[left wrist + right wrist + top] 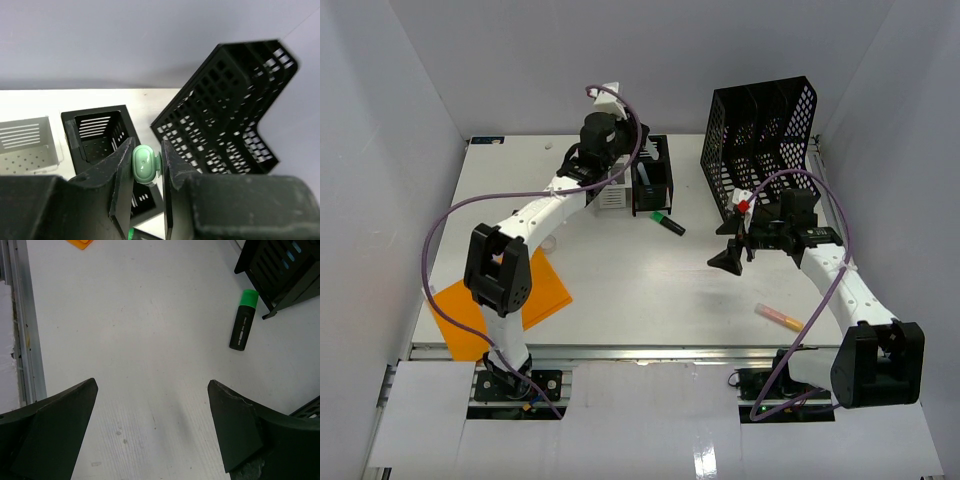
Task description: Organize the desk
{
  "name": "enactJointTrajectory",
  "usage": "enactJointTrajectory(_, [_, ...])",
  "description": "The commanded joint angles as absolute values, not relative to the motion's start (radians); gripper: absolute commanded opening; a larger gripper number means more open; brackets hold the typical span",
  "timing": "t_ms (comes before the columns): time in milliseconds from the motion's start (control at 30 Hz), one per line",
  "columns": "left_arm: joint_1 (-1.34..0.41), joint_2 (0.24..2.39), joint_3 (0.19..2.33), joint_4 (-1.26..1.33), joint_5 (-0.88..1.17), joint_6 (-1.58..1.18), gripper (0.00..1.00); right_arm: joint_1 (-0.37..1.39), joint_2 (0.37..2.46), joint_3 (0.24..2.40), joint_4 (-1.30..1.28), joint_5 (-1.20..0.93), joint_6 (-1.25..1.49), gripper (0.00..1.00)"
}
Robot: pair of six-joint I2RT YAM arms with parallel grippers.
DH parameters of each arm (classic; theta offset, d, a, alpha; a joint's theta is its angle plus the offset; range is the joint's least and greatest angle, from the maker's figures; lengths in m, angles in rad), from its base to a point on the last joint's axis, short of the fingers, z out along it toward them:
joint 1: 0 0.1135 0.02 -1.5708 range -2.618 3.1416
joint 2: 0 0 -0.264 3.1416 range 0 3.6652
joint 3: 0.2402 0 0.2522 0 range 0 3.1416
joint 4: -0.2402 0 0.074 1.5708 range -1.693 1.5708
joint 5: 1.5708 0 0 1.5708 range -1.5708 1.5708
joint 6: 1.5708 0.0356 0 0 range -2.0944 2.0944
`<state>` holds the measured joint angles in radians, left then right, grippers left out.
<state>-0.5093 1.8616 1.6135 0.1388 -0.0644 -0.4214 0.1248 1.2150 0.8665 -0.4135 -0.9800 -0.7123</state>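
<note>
– Lettering, any legible?
– Hardly. The highlighter [243, 320] has pale marks along its black barrel, too small to read. I make out no other writing.
– Left gripper [146, 156]?
– Nearly closed, pinching a green piece [145, 164], pale and rounded, between its two fingers. What the piece belongs to I cannot tell.
– Where is it held?
– Over the far part of the desk [620, 290], above a black pen cup [97, 132]. A black mesh rack [225, 115] stands to the right of the cup and a pale perforated bin [25, 145] to its left.
– Right gripper [151, 385]?
– Spread wide, holding nothing and touching nothing. It hangs over bare white desk in front of the rack, with the highlighter lying ahead of its fingers, green cap towards the cup.
– And the desk itself?
– It fills the floor between the white walls, with the metal rail along the near edge just past the arm bases. An orange sheet [545, 285] lies near the left arm, partly under it. A marker [778, 317] in orange and yellow lies near the right arm, well apart from the highlighter.
</note>
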Motion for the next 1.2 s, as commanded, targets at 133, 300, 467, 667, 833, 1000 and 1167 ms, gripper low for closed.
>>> enactJointTrajectory(133, [-0.517,1.973,1.734,0.009,-0.088,-0.316,0.13,0.077,1.191,0.859,-0.414,-1.023,-0.726,0.98])
enactJointTrajectory(300, [-0.517,1.986,1.727,0.006,-0.077,-0.317,0.16,0.069,1.199,0.859,-0.416,-1.016,-0.726,0.98])
enactJointTrajectory(467, [-0.517,1.996,1.727,-0.035,-0.063,-0.323,0.63,0.045,1.21,0.86,-0.413,-0.979,-0.714,0.98])
enactJointTrajectory(667, [-0.517,1.95,1.726,-0.054,-0.014,-0.286,0.9,-0.063,1.192,0.857,-0.414,-0.889,-0.712,0.98])
enactJointTrajectory(833, [-0.515,1.787,1.679,-0.084,0.064,-0.211,0.98,-0.112,1.159,0.839,-0.417,-0.643,-0.809,0.98])
enactJointTrajectory(1000, [-0.508,1.486,1.418,-0.058,0.212,-0.198,0.98,-0.115,1.196,0.843,-0.562,-0.569,-1.017,0.98])
enactJointTrajectory(1167, [-0.499,1.185,1.002,0.079,0.3,-0.238,0.98,-0.114,1.274,0.878,-0.771,-0.472,-1.071,0.98])
